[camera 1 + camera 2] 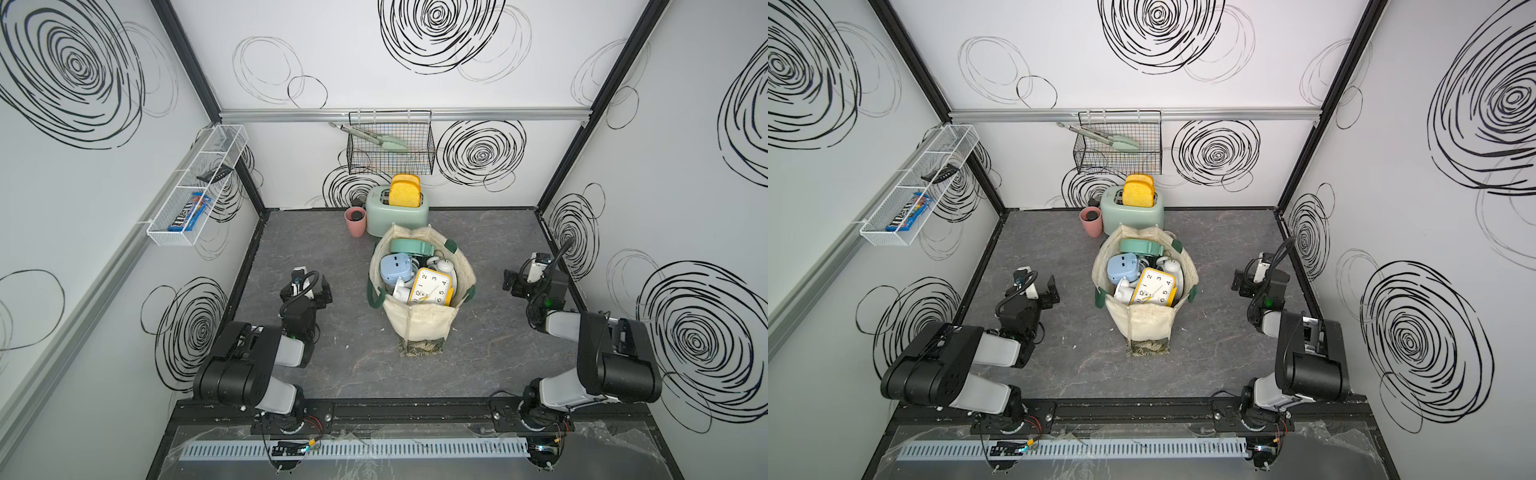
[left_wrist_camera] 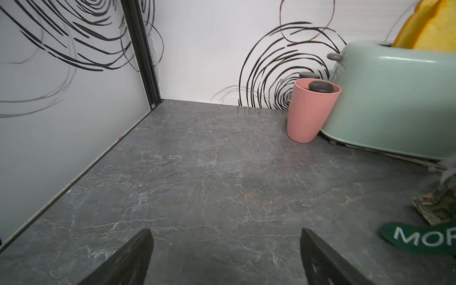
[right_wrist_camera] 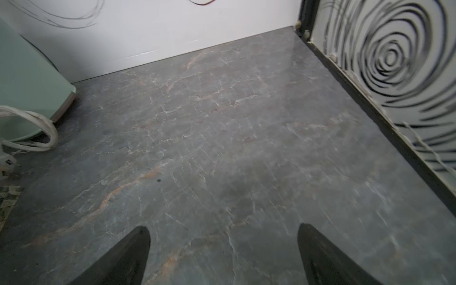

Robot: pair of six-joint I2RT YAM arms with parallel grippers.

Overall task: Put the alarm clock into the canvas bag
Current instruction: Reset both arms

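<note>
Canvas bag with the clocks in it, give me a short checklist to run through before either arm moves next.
1. Yellow alarm clock inside the canvas bag: ok, it lies on top of other clocks.
2. Bag upright, mouth open: ok.
3. Left end effector open and empty: ok.
4. Right end effector open and empty: ok.
5. Both end effectors clear of the bag: ok, one on each side, apart from it.
6. Yellow clock seated firmly: cannot tell; it leans near the rim.
</note>
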